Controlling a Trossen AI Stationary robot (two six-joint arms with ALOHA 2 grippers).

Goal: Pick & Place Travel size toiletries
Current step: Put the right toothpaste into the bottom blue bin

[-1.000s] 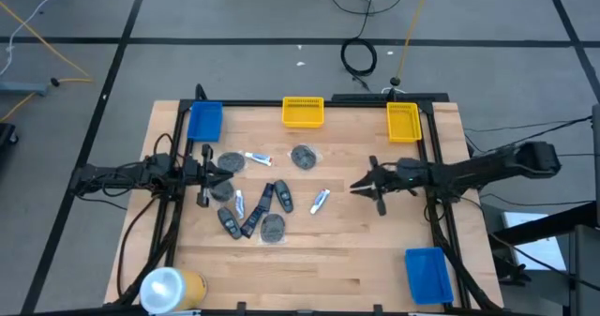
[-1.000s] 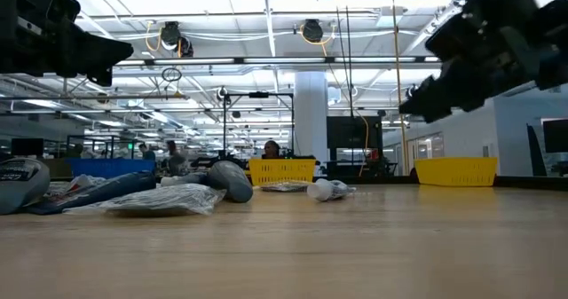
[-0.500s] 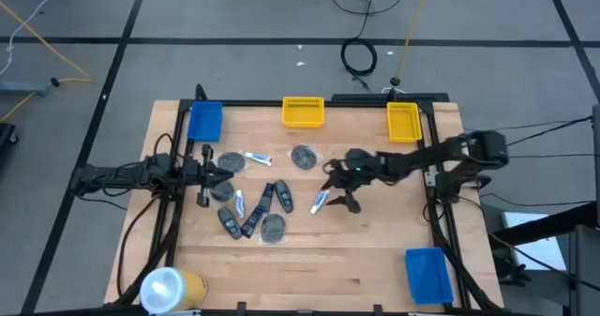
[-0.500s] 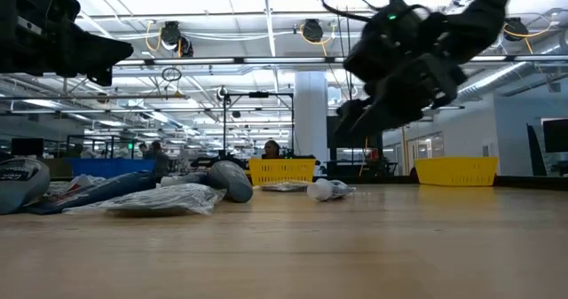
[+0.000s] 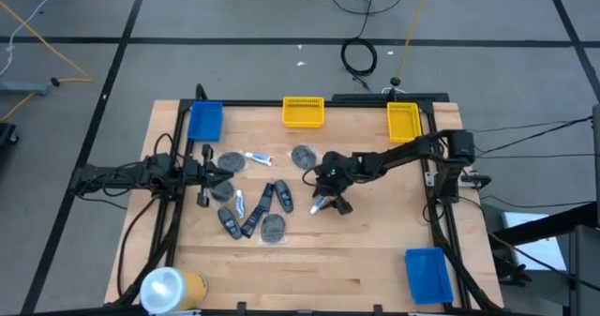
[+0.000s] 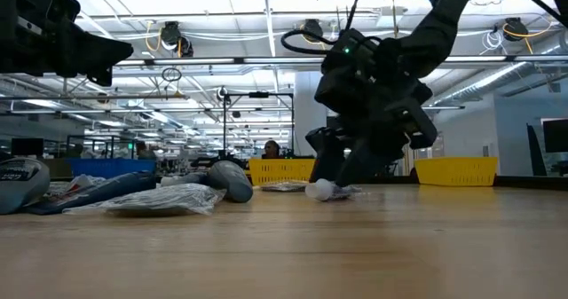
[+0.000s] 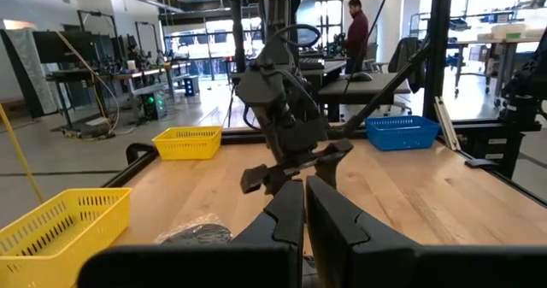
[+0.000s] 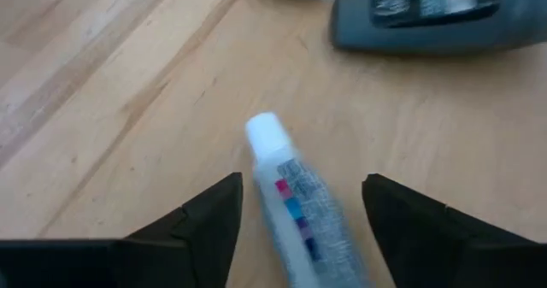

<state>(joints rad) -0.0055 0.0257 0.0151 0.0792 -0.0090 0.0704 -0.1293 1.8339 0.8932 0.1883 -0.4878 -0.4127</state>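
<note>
With fingers spread, right tool (image 8: pixel 295 215) straddles white tube (image 8: pixel 295 207) mid-table.

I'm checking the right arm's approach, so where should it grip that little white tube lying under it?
Grip the white tube across its narrow body, behind the cap, coming down from above. It lies flat on the table, and the open right gripper already straddles it.
</note>
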